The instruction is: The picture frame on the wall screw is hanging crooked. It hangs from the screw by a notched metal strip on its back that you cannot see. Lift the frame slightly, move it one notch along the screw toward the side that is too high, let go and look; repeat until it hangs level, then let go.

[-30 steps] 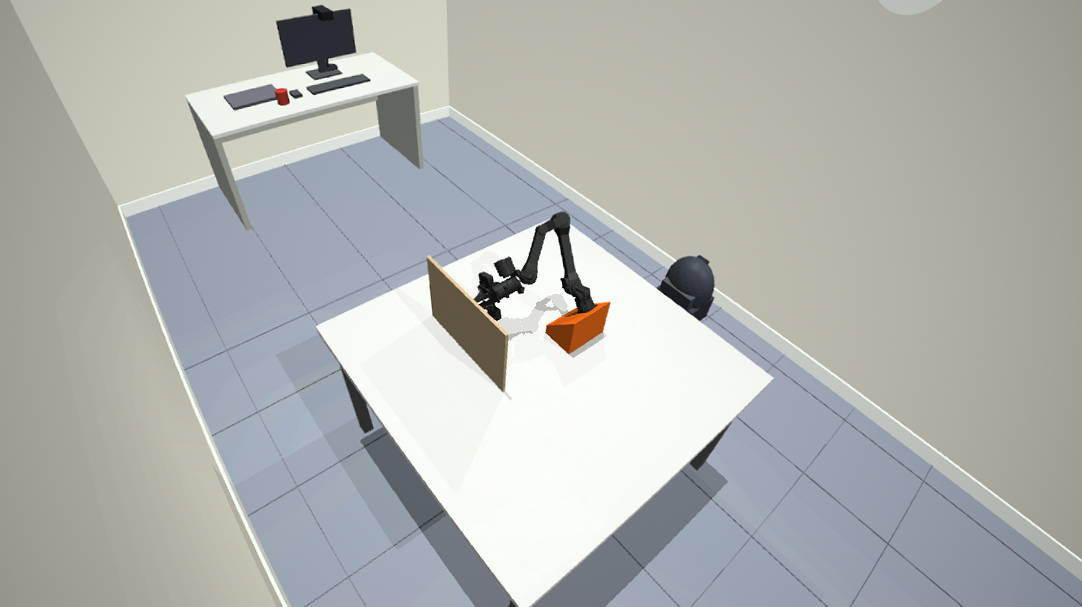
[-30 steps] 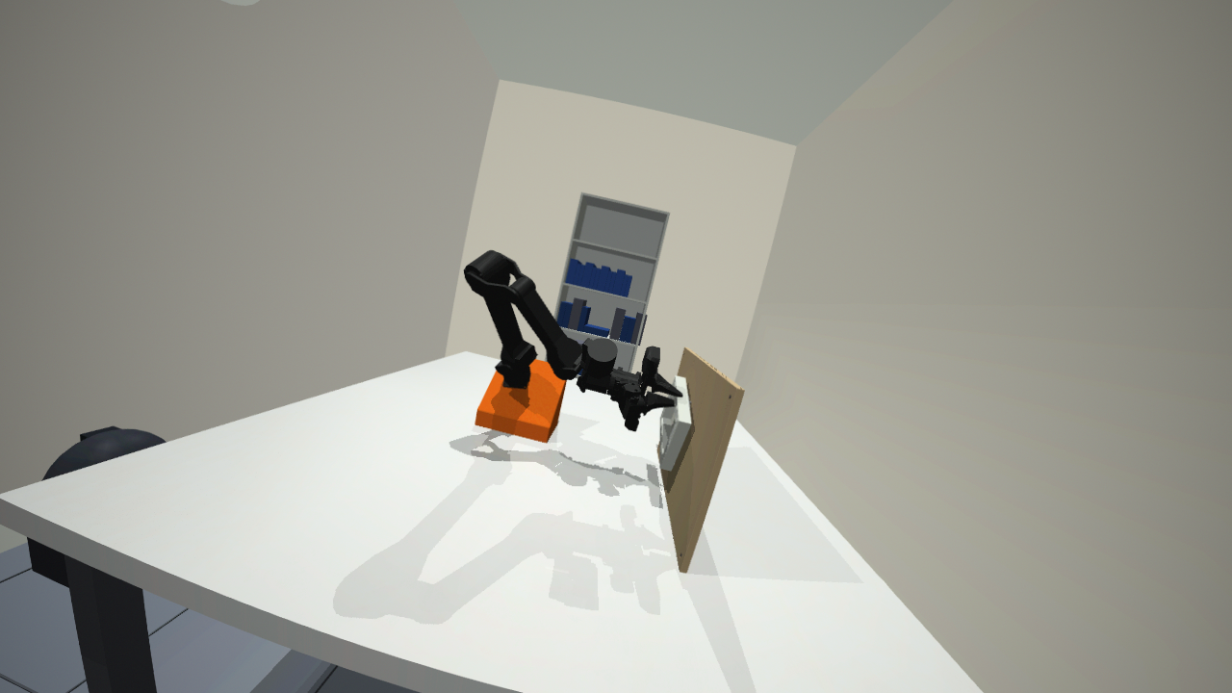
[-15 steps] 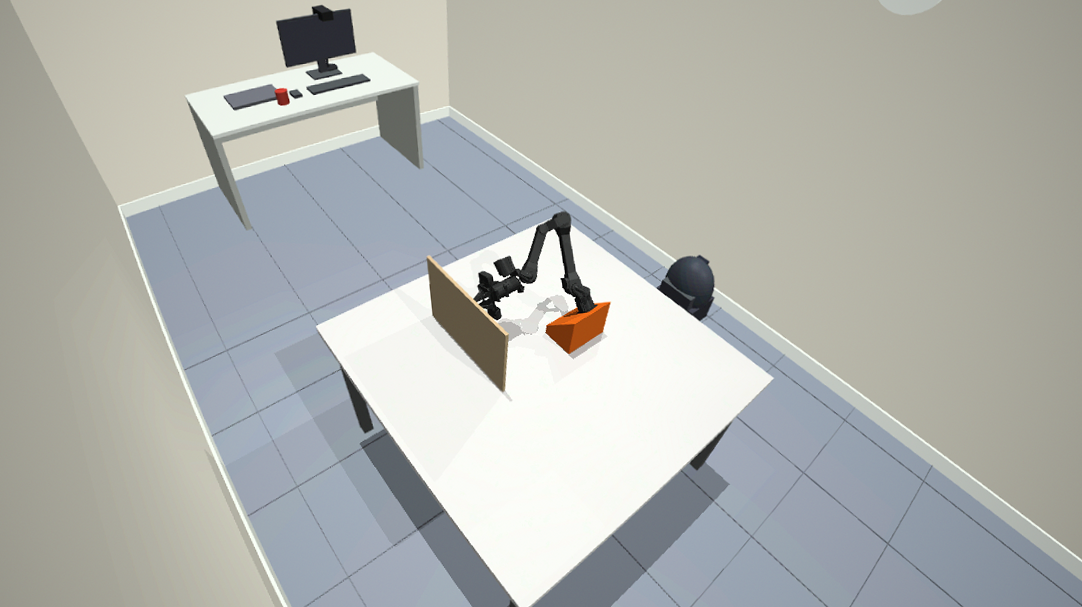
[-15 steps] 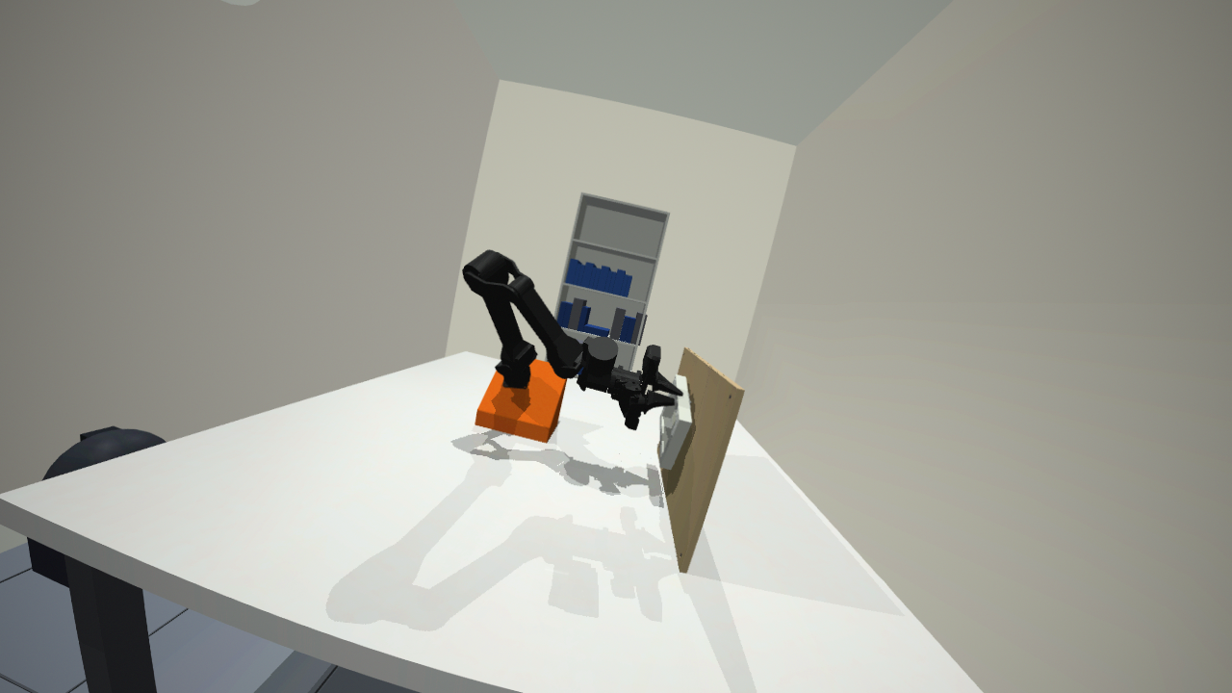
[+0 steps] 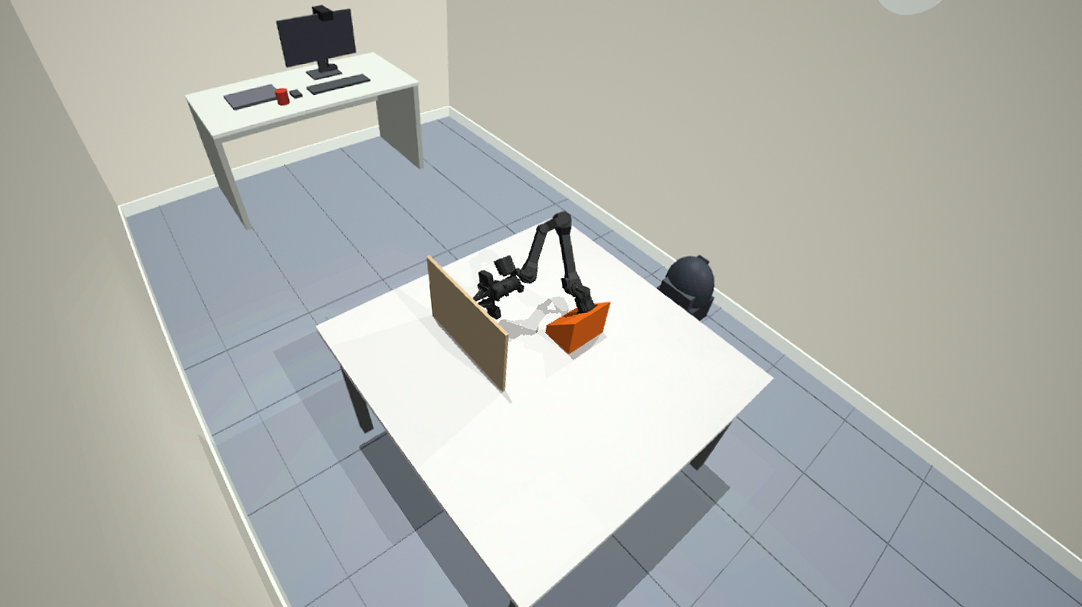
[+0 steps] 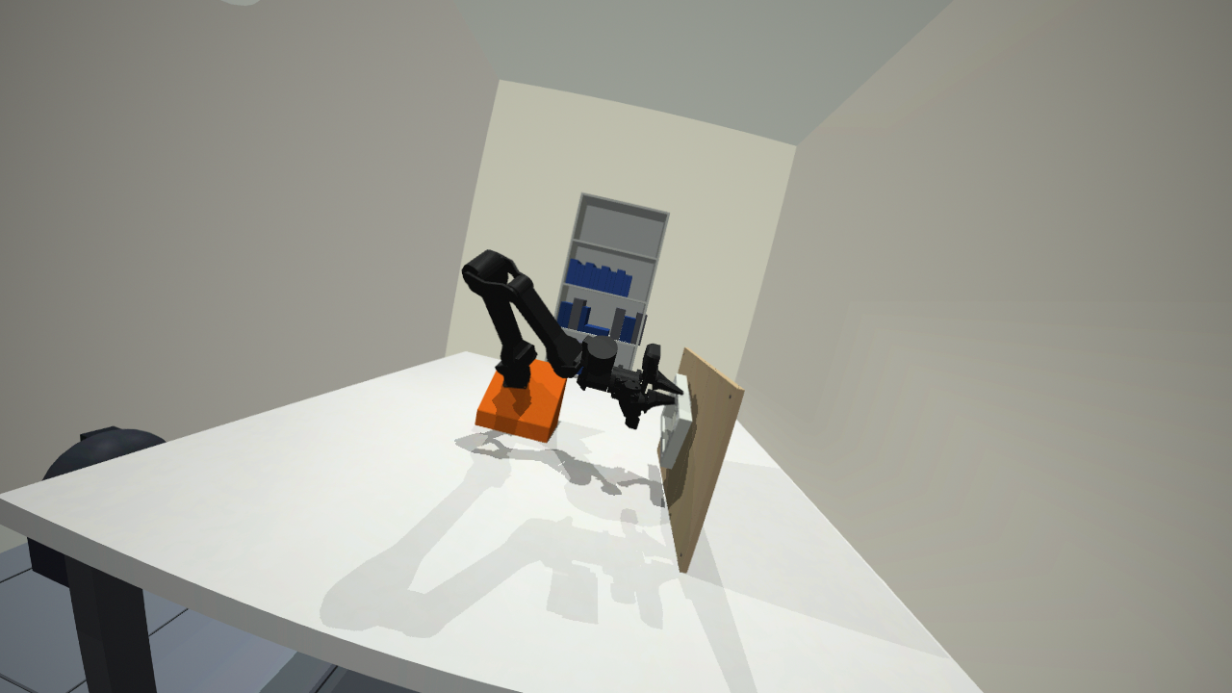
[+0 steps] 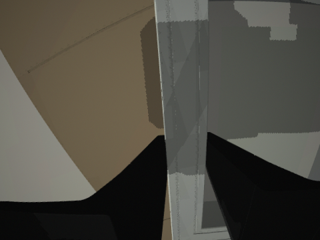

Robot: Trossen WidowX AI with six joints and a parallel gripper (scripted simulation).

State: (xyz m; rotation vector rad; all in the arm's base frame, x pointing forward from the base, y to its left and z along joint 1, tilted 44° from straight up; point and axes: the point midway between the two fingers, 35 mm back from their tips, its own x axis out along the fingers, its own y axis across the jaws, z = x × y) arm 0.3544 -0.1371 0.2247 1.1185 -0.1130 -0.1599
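Note:
The light grey picture frame (image 6: pixel 679 441) (image 7: pixel 185 100) is in front of the upright wooden board (image 5: pixel 467 336) (image 6: pixel 710 430) (image 7: pixel 83 100). In the top view the board hides it. My gripper (image 6: pixel 678 396) (image 7: pixel 183 141) is shut on one rail of the frame near its upper part, one black finger on each side. In the wrist view the rail runs nearly straight up and down between the fingertips, leaning slightly. The screw and the notched strip are hidden behind the frame. I cannot tell from these views whether the frame is level or resting on the screw.
The arm stands on an orange wedge base (image 5: pixel 588 330) (image 6: pixel 517 423) on the white table (image 5: pixel 613 438) (image 6: pixel 258 517), facing the board. A dark rounded object (image 5: pixel 691 281) (image 6: pixel 112 452) is beside the table. A desk (image 5: pixel 300 115) and a shelf (image 6: pixel 616 225) stand farther away.

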